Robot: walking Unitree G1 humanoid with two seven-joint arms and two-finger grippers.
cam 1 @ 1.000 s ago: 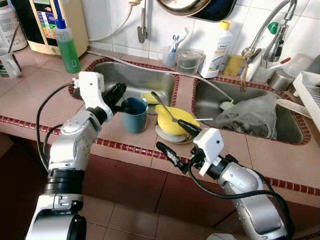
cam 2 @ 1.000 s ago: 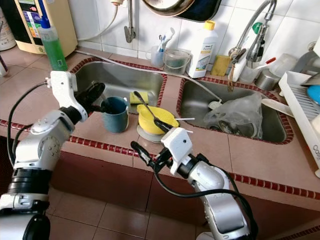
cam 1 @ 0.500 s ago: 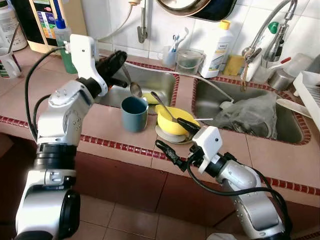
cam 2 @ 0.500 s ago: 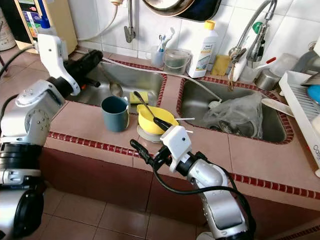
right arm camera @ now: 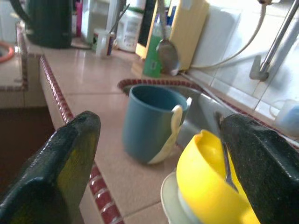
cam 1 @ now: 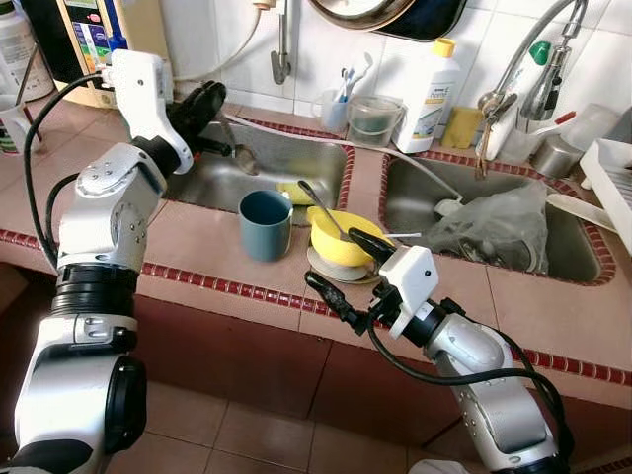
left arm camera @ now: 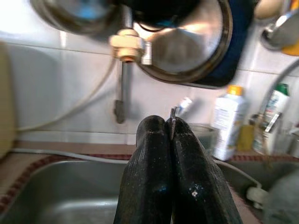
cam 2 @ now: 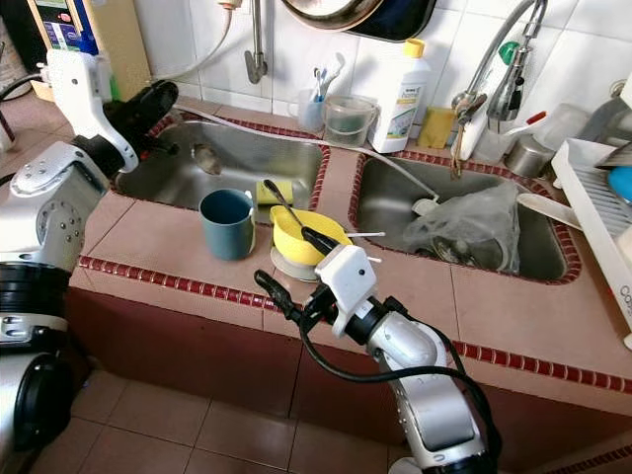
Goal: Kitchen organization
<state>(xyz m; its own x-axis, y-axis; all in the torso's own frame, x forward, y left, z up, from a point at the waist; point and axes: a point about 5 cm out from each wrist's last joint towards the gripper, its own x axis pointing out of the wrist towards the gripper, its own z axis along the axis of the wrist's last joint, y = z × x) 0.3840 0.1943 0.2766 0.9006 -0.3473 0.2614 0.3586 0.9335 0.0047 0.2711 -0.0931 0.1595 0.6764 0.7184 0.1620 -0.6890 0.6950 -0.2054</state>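
Note:
My left gripper (cam 1: 209, 109) is raised over the near left corner of the left sink (cam 1: 296, 158), shut on the handle of a metal spoon (cam 1: 243, 157) whose bowl hangs over the basin. In the left wrist view the two fingers (left arm camera: 154, 172) press together on the thin handle (left arm camera: 172, 122). A blue cup (cam 1: 265, 225) stands on the tiled counter, beside a yellow bowl (cam 1: 341, 239) on a plate with another spoon (cam 1: 321, 202) in it. My right gripper (cam 1: 348, 272) is open at the counter's front edge, just in front of the bowl.
The right sink (cam 1: 415, 202) holds a crumpled plastic bag (cam 1: 489, 229). A white detergent bottle (cam 1: 430, 94), a clear container (cam 1: 373, 120) and a tap (cam 1: 528, 64) line the back wall. A dish rack (cam 1: 614, 188) stands at the far right. A yellow sponge (cam 1: 292, 193) lies in the left sink.
My left gripper lifted the spoon out of the blue cup, then carried it up and to the left over the left sink. The right arm has hardly moved.

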